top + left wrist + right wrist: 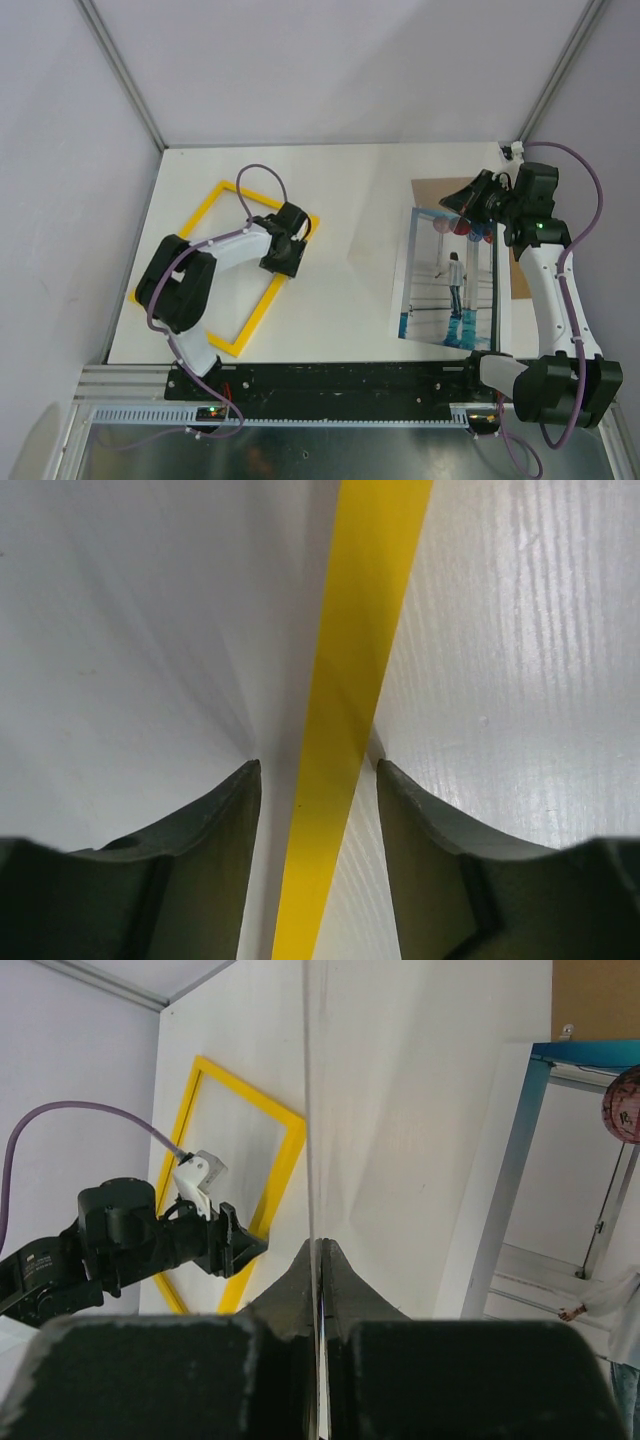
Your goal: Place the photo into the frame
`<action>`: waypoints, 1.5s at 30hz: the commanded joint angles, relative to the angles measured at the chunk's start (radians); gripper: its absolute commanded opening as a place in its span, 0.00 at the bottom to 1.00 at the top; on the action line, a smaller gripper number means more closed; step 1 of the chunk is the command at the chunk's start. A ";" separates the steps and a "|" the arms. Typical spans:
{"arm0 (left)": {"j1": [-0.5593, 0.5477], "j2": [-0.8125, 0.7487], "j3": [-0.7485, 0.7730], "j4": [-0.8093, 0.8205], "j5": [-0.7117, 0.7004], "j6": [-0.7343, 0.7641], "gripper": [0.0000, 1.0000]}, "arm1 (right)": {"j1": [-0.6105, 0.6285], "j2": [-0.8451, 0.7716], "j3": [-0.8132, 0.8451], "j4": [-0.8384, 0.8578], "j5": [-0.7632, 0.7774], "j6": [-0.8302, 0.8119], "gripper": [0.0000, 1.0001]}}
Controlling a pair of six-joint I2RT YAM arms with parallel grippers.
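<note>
Two hands are at work. Nearest, on the left, the frame (262,312) lies flat on the white counter (350,200), turned cornerwise to the arms. The left hand (315,770) is lowered over the frame's right side. It is part open, with one finger on each side of the yellow bar and a gap showing at both, so nothing is gripped.

To the right, well apart from the frame, the photo (435,300) lies face up. It rests over a brown board (432,192) that shows beyond its far and right edges.

Farther back, the right hand (320,1250) is fully closed on a thin clear sheet (311,1100). The sheet is seen edge-on and held on edge over the photo's side of the counter.

Handling, as judged:
- Frame: thin, light and stiff, and likely to skid on the smooth counter. Grip one bar midway along, not at a corner joint.
- Photo: a light, limp print lying flat, so there is little for a finger to get under. Take it by a margin or corner — preferably where it appears to run past the board — and expect it to sag. The printed face probably marks easily.
- Clear sheet: rigid, slick and possibly brittle — hold it by the edge only.
</note>
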State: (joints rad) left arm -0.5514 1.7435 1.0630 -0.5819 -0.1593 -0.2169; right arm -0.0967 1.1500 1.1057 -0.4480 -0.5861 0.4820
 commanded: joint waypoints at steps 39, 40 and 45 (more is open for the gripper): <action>0.133 0.022 0.873 0.336 0.899 -1.106 0.00 | -0.015 -0.026 0.048 0.025 0.036 0.024 0.00; 0.134 0.010 0.831 0.399 0.908 -1.159 0.00 | -0.015 -0.025 0.048 0.024 0.034 0.025 0.00; 0.150 -0.031 0.617 0.668 0.963 -1.317 0.00 | -0.015 -0.020 0.048 0.018 0.039 0.023 0.00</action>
State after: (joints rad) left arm -0.4191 1.7744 1.7897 -0.2176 0.7033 -1.3155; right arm -0.1070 1.1442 1.1057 -0.4583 -0.5369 0.4965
